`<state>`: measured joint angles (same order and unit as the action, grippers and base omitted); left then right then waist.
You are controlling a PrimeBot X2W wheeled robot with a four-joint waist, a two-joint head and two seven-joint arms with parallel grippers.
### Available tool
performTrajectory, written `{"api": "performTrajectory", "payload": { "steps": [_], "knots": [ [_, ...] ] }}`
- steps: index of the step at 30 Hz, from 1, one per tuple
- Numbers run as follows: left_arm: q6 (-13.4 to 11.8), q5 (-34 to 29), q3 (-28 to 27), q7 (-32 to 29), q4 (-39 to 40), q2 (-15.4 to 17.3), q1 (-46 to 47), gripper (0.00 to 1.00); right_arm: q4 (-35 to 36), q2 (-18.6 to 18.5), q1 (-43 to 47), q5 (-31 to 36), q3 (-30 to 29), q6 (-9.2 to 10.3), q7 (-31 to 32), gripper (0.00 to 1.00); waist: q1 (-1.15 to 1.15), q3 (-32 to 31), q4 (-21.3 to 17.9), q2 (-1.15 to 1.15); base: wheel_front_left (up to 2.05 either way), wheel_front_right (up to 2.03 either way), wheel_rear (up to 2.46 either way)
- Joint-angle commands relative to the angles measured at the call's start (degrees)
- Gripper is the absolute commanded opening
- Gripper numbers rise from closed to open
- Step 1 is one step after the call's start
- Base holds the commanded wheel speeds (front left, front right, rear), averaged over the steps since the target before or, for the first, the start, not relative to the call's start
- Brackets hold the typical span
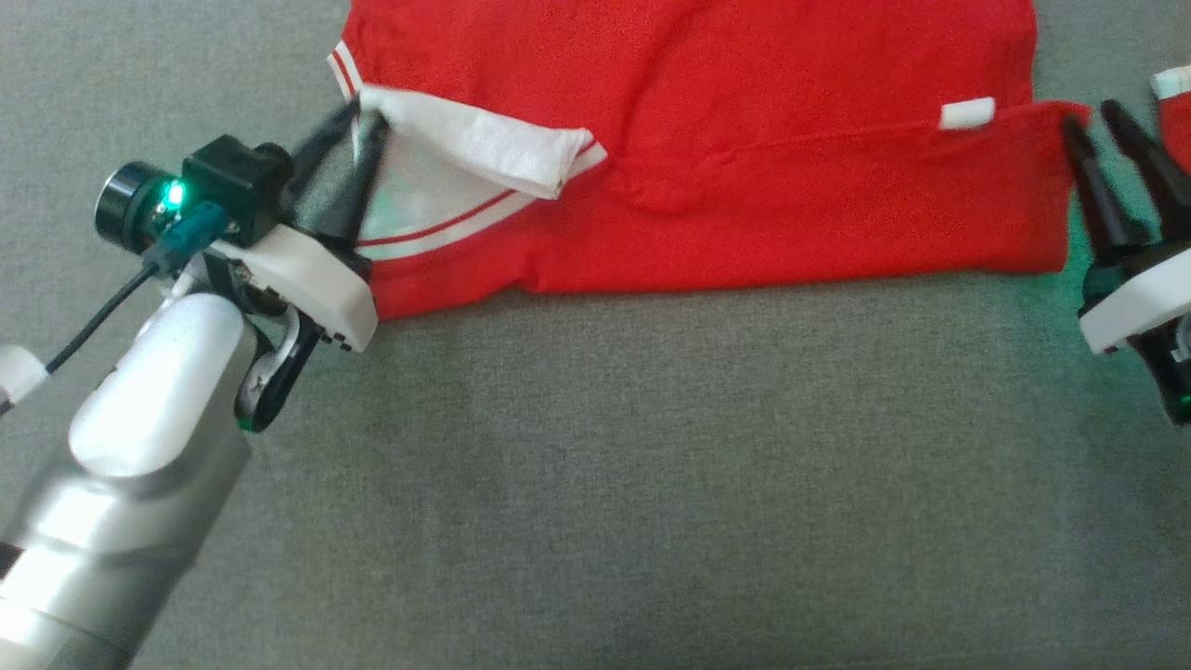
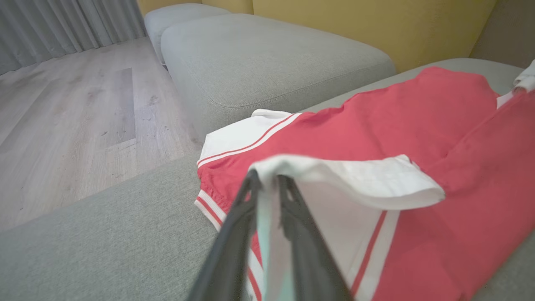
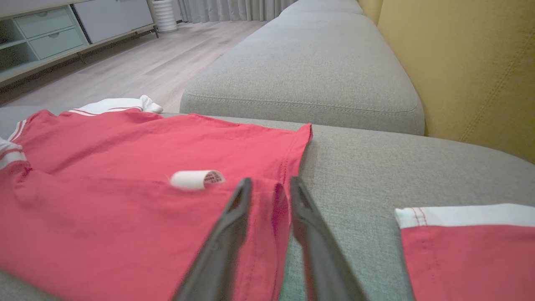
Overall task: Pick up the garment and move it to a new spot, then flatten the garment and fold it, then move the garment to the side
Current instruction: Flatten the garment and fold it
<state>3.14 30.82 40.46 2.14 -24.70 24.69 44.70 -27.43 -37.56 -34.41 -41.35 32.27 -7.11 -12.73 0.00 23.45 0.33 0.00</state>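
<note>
1. Grey seat cushion [image 1: 595, 484]: woven fabric, across the whole head view. A second grey cushion [image 3: 301, 71] lies beyond it, against a yellow backrest [image 3: 459, 62].
2. Wood floor [image 2: 75, 117]: upper left of the left wrist view, with grey curtains [image 2: 62, 25] at its far edge.
3. Garment [image 1: 744, 186]: red with white striped trim, lying flat on the seat cushion along the top of the head view. Its lower part is doubled over itself.
4. Left gripper [image 1: 366, 112]: left of the head view, on a pale forearm. The fingers stand slightly apart at the garment's left end, and the edge of the white flap lies between the tips. Whether the cloth is pinched cannot be told.
5. Right gripper [image 1: 1090, 116]: right edge of the head view. The fingers are parted, one on each side of the garment's right-hand hem, with a gap showing beside the cloth.
6. Red piece with white band [image 3: 468, 251]: lower right of the right wrist view, apart from the main body. Whether it belongs to the same garment cannot be told.
7. White flap [image 1: 484, 144]: turned-back trim, upper left of centre in the head view.
8. White label [image 1: 968, 113]: small curled tag on the red cloth, near the right gripper.
</note>
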Motion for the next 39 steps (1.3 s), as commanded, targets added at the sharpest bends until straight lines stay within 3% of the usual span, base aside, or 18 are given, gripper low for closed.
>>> {"api": "performTrajectory", "payload": {
  "steps": [1, 10, 15, 19, 23, 24, 25, 26, 27, 39],
  "knots": [
    [-1.0, 0.7, -2.89, 0.71, 0.88, 1.42, 1.3, 1.0, 0.43, -0.79, 0.29, 0.13, 0.44, -0.37, -1.03, 1.0, 0.0, -0.41, -0.11, 0.0, 0.0, 0.0, 0.0],
    [-10.55, 7.68, -7.79, 4.21, 2.42, -2.45, -12.64, 1.0, 1.09, 2.56, 3.99, 1.11, -2.7, -0.37, -2.24, 1.0, 0.0, -3.18, -1.08, 0.0, 0.0, 0.0, 0.0],
    [-13.93, 10.51, -9.85, 4.48, 3.5, -3.25, -17.98, 1.0, 2.78, 3.82, 6.75, 2.33, -4.65, -0.37, -2.25, 1.0, 0.0, -3.8, -1.64, 0.0, 0.0, 0.0, 0.0],
    [-15.45, 12.08, -10.19, 2.74, 4.16, -3.29, -20.83, 1.0, 3.58, 4.58, 8.15, 3.21, -5.63, -0.37, -2.26, 1.0, 0.0, -4.0, -2.06, 0.0, 0.0, 0.0, 0.0],
    [-15.03, 13.2, -9.33, -0.02, 3.79, -3.39, -21.6, 1.0, 3.64, 5.19, 8.54, 3.4, -6.03, -0.37, -2.26, 1.0, 0.0, -3.94, -2.25, 0.0, 0.0, 0.0, 0.0],
    [-14.58, 13.37, -8.97, -0.63, 3.61, -3.41, -21.52, 0.91, 3.47, 5.37, 8.63, 3.31, -6.0, -0.37, -2.26, 1.0, 0.0, -3.91, -2.25, 0.0, 0.0, 0.0, 0.0],
    [-14.15, 13.67, -8.79, -1.08, 3.38, -3.52, -21.42, 0.61, 3.25, 5.53, 8.68, 3.21, -5.85, -0.37, -2.26, 1.0, 0.0, -3.9, -2.23, 0.0, 0.0, 0.0, 0.0],
    [-13.86, 13.73, -8.66, -1.18, 3.12, -3.53, -21.26, 0.17, 3.05, 5.71, 8.69, 3.04, -5.68, -0.37, -2.26, 1.0, 0.0, -3.92, -2.22, 0.0, 0.0, 0.0, 0.0],
    [-13.52, 13.63, -8.46, -1.15, 2.9, -3.47, -21.07, 0.0, 2.7, 5.89, 8.7, 2.79, -5.37, -0.37, -2.26, 1.0, 0.0, -3.96, -2.21, 0.0, 0.0, 0.0, 0.0],
    [-11.84, 13.67, -8.65, 2.24, 4.21, -3.09, -21.4, 0.0, -11.63, 9.45, 5.31, -1.31, -3.31, -0.37, 2.21, 1.0, 0.0, -6.1, -0.42, 0.0, 0.0, 0.0, 0.0]
  ]
}}
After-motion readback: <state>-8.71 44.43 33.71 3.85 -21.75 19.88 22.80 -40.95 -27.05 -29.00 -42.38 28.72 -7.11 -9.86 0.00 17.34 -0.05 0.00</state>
